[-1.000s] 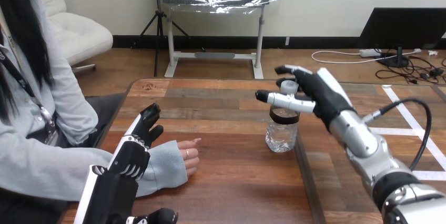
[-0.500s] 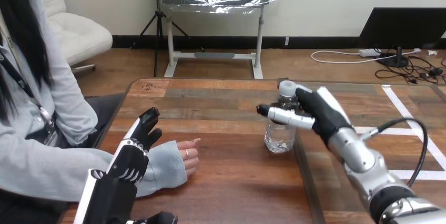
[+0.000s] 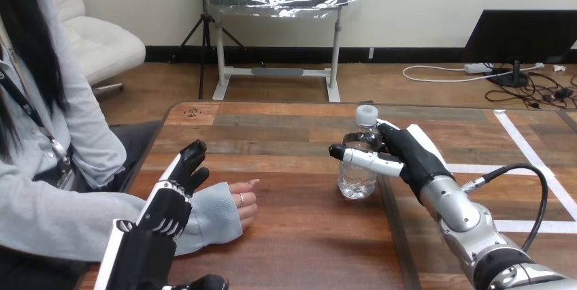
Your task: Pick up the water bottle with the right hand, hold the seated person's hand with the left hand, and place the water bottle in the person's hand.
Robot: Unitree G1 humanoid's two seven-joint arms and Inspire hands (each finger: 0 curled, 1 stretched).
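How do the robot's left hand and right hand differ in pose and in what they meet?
The right hand is open around the bottle, thumb across its front; the left hand is open, holding nothing. The right hand is mid-table; the left hand is over the person's sleeve at the left. Both are black with white shells.

Clear water bottle (image 3: 356, 180) (brown table (image 3: 306, 235)).
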